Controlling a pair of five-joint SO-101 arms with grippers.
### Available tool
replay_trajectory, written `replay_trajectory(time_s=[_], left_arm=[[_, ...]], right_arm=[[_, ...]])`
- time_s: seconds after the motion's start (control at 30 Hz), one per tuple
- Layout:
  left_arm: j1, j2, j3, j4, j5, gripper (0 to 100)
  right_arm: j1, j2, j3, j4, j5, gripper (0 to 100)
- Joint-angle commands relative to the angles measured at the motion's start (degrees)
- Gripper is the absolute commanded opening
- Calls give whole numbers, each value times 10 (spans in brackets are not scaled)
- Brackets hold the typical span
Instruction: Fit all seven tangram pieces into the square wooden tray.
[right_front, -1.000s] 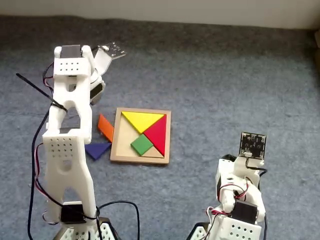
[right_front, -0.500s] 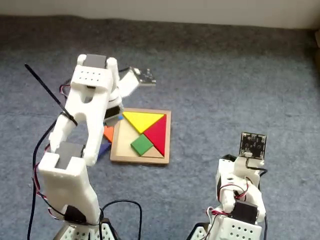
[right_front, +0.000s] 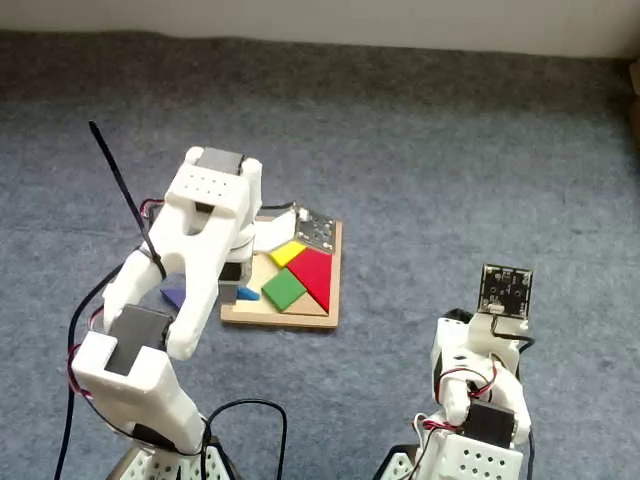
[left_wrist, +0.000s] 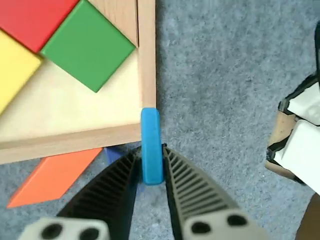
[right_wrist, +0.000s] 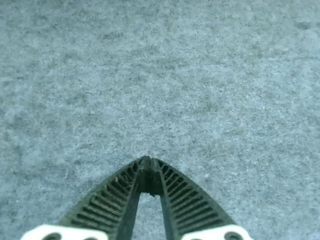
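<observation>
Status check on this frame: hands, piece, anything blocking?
Left hand shut on blue piece, edge-on at the tray corner. Right hand shut, empty, over carpet. Orange piece outside tray; nothing blocking.

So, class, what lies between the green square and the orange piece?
Bare floor of the tray, then its wooden rim, as the left wrist view shows.

Blue-grey carpet (right_front: 450, 150) across the table, fuzzy and lightly flecked, and the 2 wrist views catch the same nap up close. Along the far side runs a pale strip (right_front: 320, 15) — wall or board, hard to tell — with the carpet darkening just below it.
</observation>
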Motion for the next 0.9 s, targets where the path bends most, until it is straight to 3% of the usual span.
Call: replay_trajectory(time_s=[0.0,0.17,0.3,0.57,0.87], left_arm=[[9,-29,17,-47,-14,7],[10,-28,52,-106,-17,8],[9,-28,63,-132,-62,8],[-11,-28,63,-188,-26,197],[-27,-28,58,-256,-22,200]], right_arm=[[7,-8,62,-12,-4,6],[7,-8,62,-12,-4,6],[7,-8,62,-12,-4,6],[7,-8,62,-12,-4,6],[7,-8,62,-12,-4,6]])
